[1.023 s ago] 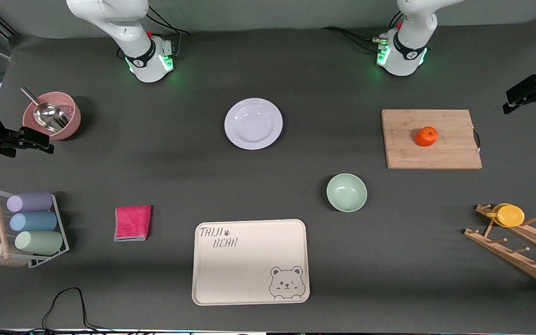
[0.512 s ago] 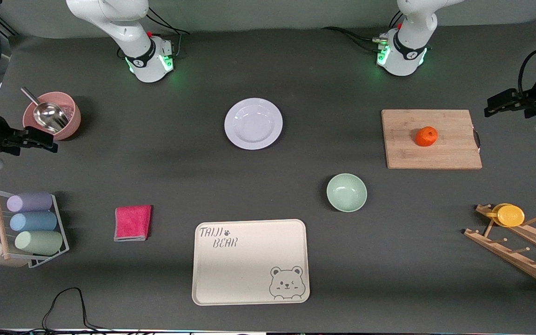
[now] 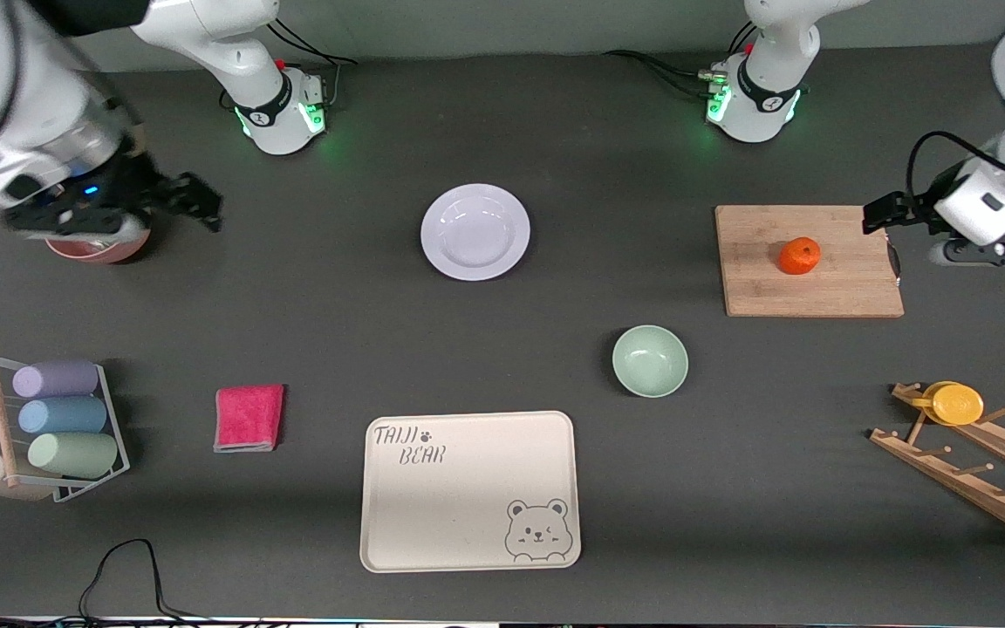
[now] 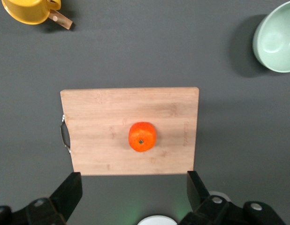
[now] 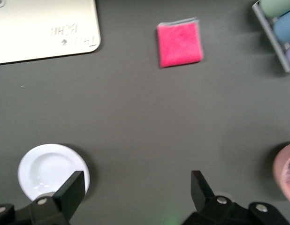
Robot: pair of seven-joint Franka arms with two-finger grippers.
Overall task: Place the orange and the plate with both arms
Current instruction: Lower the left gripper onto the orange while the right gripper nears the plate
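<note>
Dark grey cloth covers the whole table [image 3: 311, 314], and we see everything resting on it.

Biggest is the cream tray [image 3: 470, 491] with a bear drawn on it, flat and bare, close to the front camera. Next comes the wooden cutting board [image 3: 812, 260] at the left arm's end, smooth and square-cornered. On it sits the orange [image 3: 799, 255], small, round and bumpy, with nothing touching it. We see its little dimple in the left wrist view.

The plate [image 3: 475, 231] is round, white and shiny. It lies bare in the middle, between the two arm bases and farther from the camera than the tray. The pale green bowl [image 3: 650, 360] has nothing in it either. The pink bowl [image 3: 99, 250] is mostly hidden under the right arm.

The fuzzy pink cloth [image 3: 249, 417] lies near the tray.

The left gripper [image 4: 131, 194] hangs over the board's edge with its fingers spread wide. The right gripper [image 5: 135, 194] hangs up in the air near the plate, fingers spread too.
</note>
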